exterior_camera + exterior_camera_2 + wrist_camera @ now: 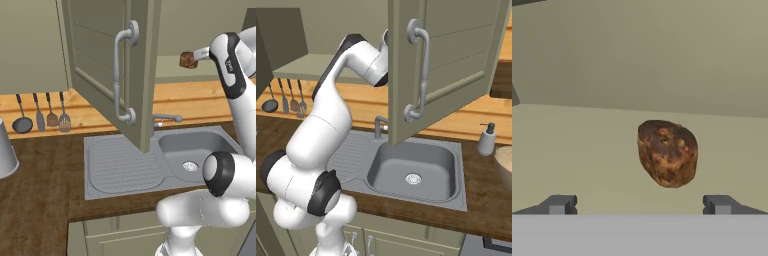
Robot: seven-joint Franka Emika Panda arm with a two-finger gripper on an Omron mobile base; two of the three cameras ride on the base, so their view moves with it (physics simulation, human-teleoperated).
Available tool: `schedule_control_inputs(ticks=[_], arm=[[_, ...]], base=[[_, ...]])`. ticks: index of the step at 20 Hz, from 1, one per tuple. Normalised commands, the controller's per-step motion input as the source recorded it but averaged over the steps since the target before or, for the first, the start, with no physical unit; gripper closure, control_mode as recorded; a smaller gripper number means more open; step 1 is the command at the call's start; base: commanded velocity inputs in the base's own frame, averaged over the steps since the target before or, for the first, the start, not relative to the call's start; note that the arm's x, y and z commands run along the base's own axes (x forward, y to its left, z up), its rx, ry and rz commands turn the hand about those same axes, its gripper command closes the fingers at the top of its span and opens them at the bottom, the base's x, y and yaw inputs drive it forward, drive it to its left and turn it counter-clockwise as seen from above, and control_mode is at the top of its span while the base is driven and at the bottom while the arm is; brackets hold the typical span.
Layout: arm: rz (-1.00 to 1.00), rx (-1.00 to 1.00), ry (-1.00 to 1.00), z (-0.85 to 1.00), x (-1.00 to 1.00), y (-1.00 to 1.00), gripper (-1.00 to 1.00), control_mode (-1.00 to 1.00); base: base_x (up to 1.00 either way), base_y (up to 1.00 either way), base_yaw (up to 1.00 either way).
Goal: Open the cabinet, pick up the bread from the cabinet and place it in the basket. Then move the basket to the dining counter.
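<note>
With the cabinet door swung wide, the claw is released, fingers spread apart, and the bread sits on the cabinet shelf just ahead of it, untouched.

Arm raised high from base, elbow bent, forearm reaching forward at upper-shelf height. Gripper level, jaws spread wide, nothing between fingertips. Wrist extended straight; hand end visible at upper right of left base view.
</note>
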Motion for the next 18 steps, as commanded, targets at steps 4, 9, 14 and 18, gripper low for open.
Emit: schedule_control_inputs(ticks=[4, 9, 14, 18], arm=[[0.0, 0.0, 0.0, -0.02, 0.04, 0.0, -1.0, -1.0], [0.0, 0.0, 0.0, -0.13, 0.18, 0.0, -1.0, -1.0], [0.0, 0.0, 0.02, -0.09, 0.29, 0.0, -1.0, -1.0], [0.0, 0.0, 0.02, 0.0, 0.26, -0.01, -1.0, -1.0]], base=[[0.0, 0.0, 0.0], [0.0, 0.0, 0.0], [0.0, 0.0, 0.0], [0.0, 0.0, 0.0]])
